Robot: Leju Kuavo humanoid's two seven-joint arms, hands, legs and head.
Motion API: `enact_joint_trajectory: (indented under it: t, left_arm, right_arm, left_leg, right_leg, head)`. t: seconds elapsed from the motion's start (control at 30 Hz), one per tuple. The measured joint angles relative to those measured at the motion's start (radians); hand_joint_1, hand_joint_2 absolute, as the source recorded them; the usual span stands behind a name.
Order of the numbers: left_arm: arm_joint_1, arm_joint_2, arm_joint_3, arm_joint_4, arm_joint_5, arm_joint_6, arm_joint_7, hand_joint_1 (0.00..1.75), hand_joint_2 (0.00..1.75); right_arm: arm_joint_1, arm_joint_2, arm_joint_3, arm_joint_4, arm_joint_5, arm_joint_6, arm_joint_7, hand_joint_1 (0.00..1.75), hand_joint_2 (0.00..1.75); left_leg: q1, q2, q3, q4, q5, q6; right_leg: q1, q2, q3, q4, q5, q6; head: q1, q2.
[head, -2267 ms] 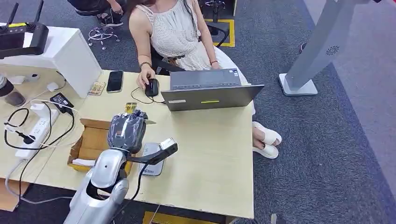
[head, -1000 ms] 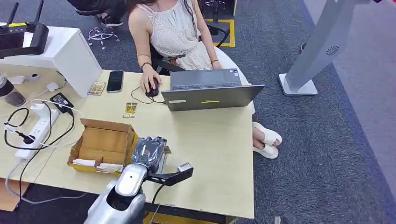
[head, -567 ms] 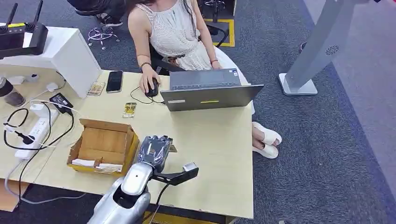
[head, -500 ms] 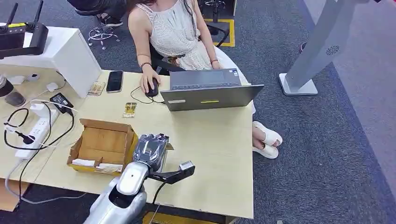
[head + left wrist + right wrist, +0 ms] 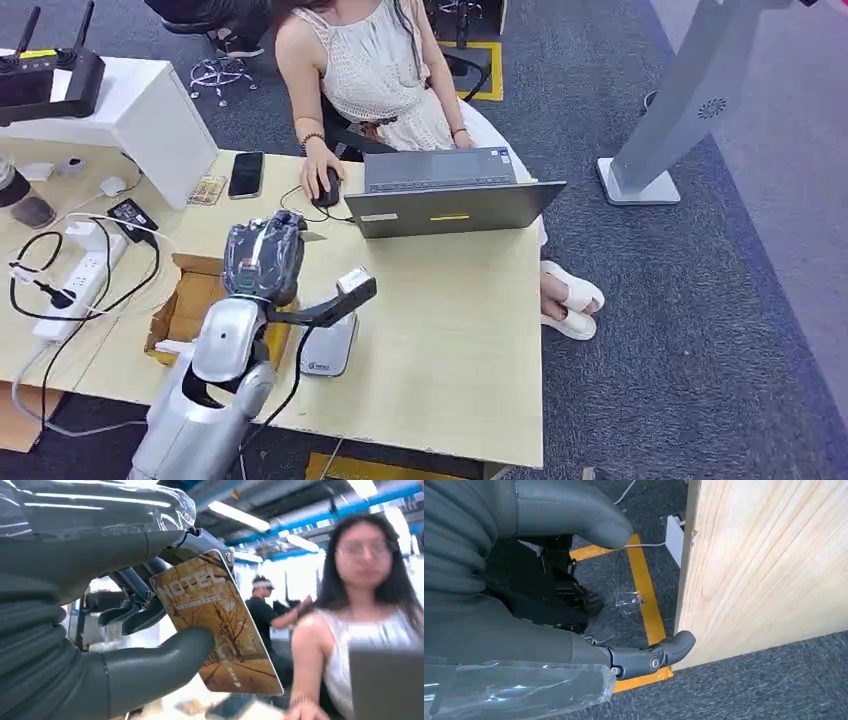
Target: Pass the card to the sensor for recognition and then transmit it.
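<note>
Nearest, at the bench's [image 5: 470, 340] near edge, the grey sensor [image 5: 328, 347] lies flat just right of the open cardboard box [image 5: 190, 305]; above and a little beyond it the left hand [image 5: 265, 255] is raised over the box's far side, pinching the card [image 5: 217, 622] between its thumb and darker fingers — the wrist view shows a brown printed hotel card held by one long edge, most of its face free. The card looks thin, stiff, light and smooth, so I judge it liable to pivot or slide in a corner pinch; this hold along an edge should steady it while leaving the flat face free to meet the sensor. The right hand [image 5: 574, 630] hangs beside the bench's edge, holding nothing, thumb and fingers apart. Farther off stand a laptop [image 5: 450, 195] and a seated person's hand [image 5: 318, 170] on a mouse.
</note>
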Motion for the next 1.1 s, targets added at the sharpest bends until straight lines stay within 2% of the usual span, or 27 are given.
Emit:
enact_joint_trajectory:
  t: [0.13,0.43,0.77,0.8,1.1]
  left_arm:
    - [-0.086,0.016,0.005,0.022,0.000,0.042,0.030,1.75,1.75]
    - [-0.313,0.050,0.005,0.238,0.000,0.024,0.064,1.75,1.75]
    - [-0.390,0.068,0.035,0.349,0.000,0.025,0.058,1.75,1.75]
    - [-0.391,0.068,0.037,0.356,0.000,0.026,0.057,0.00,1.75]
    - [-0.392,0.069,0.068,0.390,0.000,0.042,0.072,0.00,1.75]
  right_arm:
    - [-0.006,0.008,0.019,0.001,0.019,0.001,0.005,0.00,1.75]
    - [-0.025,0.016,0.058,0.003,0.036,0.002,0.034,0.00,1.75]
    - [-0.028,0.016,0.068,0.005,0.028,0.002,0.040,0.00,1.75]
    - [-0.028,0.016,0.068,0.005,0.027,0.002,0.040,0.00,1.75]
    - [-0.028,0.016,0.069,0.005,0.024,0.002,0.042,0.00,1.75]
  left_leg:
    - [0.000,0.000,0.000,0.000,0.000,0.000]
    - [0.000,0.000,0.000,0.000,0.001,0.000]
    - [0.000,0.000,0.000,0.000,0.001,0.000]
    - [0.000,0.000,0.000,0.000,0.001,0.000]
    - [0.000,0.000,0.000,0.000,0.001,0.000]
  right_leg:
    - [0.000,0.000,0.000,0.000,0.000,0.000]
    - [0.000,0.000,0.000,0.001,0.001,0.000]
    - [0.000,0.000,0.000,0.001,0.001,0.000]
    - [0.000,0.000,0.000,0.001,0.001,0.000]
    - [0.000,0.000,0.000,0.001,0.001,0.000]
  head:
    - [0.000,0.000]
    - [0.000,0.000]
    - [0.000,0.000]
    - [0.001,0.000]
    - [0.000,0.000]
